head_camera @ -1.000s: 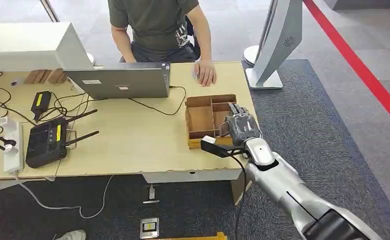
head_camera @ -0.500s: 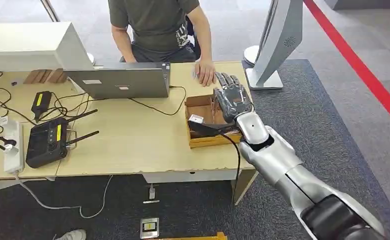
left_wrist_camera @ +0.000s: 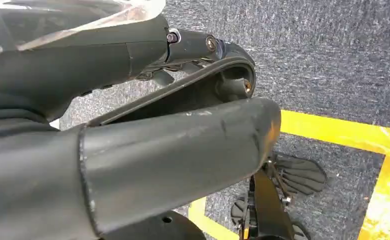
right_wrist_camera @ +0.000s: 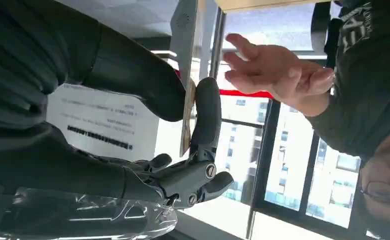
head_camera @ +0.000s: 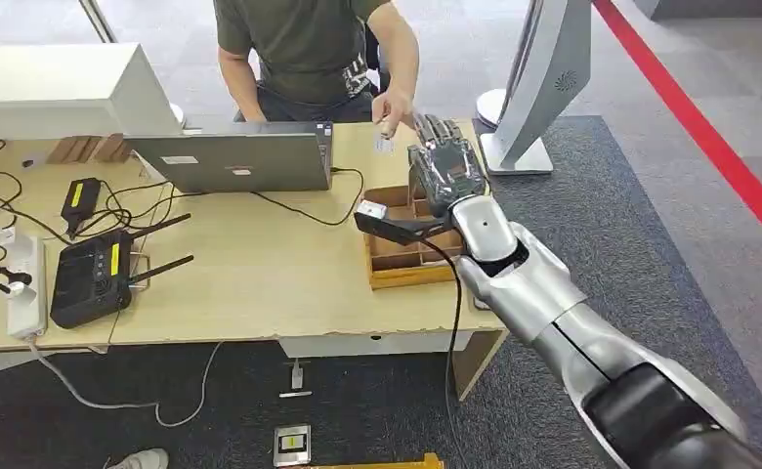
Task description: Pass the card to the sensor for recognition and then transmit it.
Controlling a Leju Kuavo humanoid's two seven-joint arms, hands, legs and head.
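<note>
My right hand is raised over the far end of the wooden compartment tray, palm turned away from me. In the right wrist view it pinches a thin card, seen edge-on, between the thumb and a dark finger. A person's hand is lifted off the table just beyond my hand, and the same person's open hand is reaching close to the card. A small pale flat item lies on the table under that hand. My left hand hangs over the floor, holding nothing.
A person sits at the table's far side behind a grey laptop. A white standing unit is at the far right corner. A black router, cables and a power strip lie to the left. Grey carpet to the right.
My right hand has lifted from the tray's near end and travelled away from me toward the person. The person's hand has come up off the table to meet it.
</note>
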